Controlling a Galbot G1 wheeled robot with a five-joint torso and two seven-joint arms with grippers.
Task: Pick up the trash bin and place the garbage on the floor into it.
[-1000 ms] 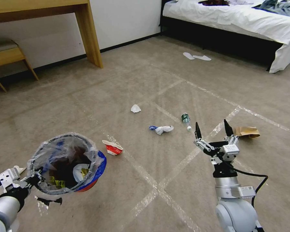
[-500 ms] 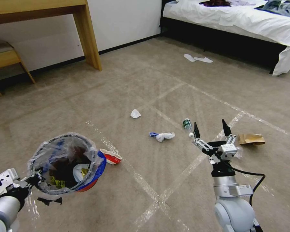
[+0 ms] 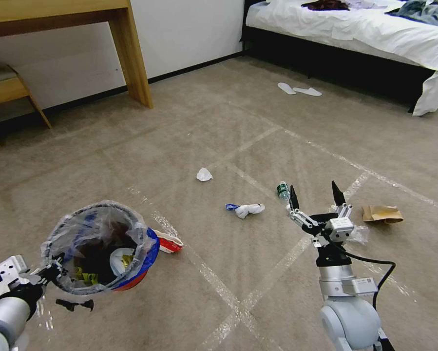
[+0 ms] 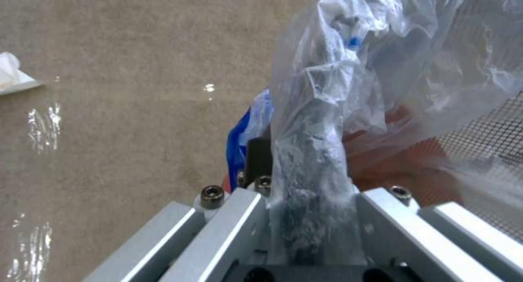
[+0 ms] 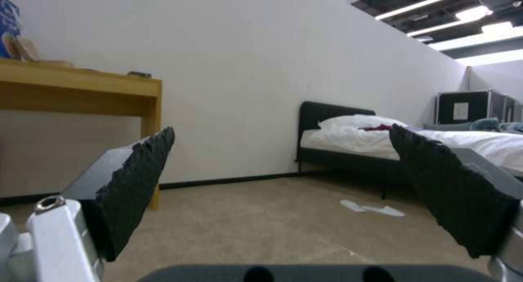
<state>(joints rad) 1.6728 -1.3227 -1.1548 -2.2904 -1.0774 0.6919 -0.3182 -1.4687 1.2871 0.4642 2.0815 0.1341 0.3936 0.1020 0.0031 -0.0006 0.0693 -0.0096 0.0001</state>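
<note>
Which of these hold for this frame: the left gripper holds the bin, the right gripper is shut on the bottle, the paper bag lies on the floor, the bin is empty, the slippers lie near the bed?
1. The left gripper holds the bin. True; it clamps the lined rim.
2. The right gripper is shut on the bottle. False; it is open and empty, the bottle lies on the floor.
3. The paper bag lies on the floor. True.
4. The bin is empty. False; litter lies inside.
5. The slippers lie near the bed. True.

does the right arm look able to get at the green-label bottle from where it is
Probably yes: the right gripper is open and empty, the bottle lies on bare carpet well below its jaws, nothing between them.
</note>
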